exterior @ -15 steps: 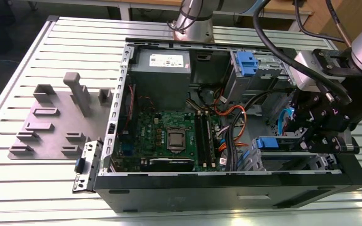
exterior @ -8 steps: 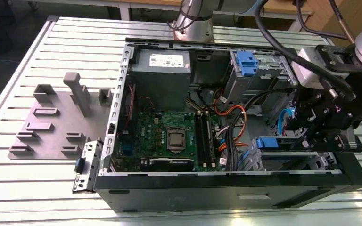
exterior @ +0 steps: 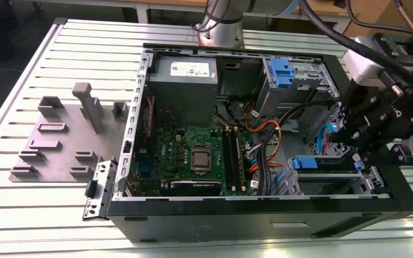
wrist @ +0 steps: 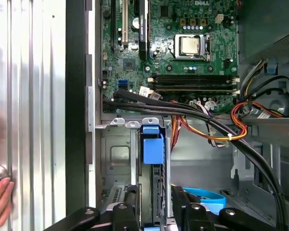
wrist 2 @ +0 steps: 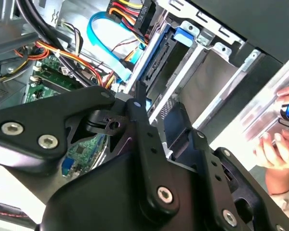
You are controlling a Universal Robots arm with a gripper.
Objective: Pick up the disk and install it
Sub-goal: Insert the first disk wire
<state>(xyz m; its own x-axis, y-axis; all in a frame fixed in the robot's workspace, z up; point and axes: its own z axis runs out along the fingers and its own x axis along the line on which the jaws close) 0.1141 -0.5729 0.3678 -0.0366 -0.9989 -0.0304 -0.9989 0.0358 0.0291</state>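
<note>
– where is the disk (wrist: pixel 153 149)?
– on edge in a slot of the cage (wrist: pixel 116 154), blue end showing.
– and the gripper (wrist: pixel 154 211)?
– right at that slot; whether it grips the disk, i cannot tell.

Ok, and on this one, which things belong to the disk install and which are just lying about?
Job: disk, sitting in the lower drive bay; pincer at it.
Lying about: grey fixture plate, power supply, upper drive cage, person's hand.
</note>
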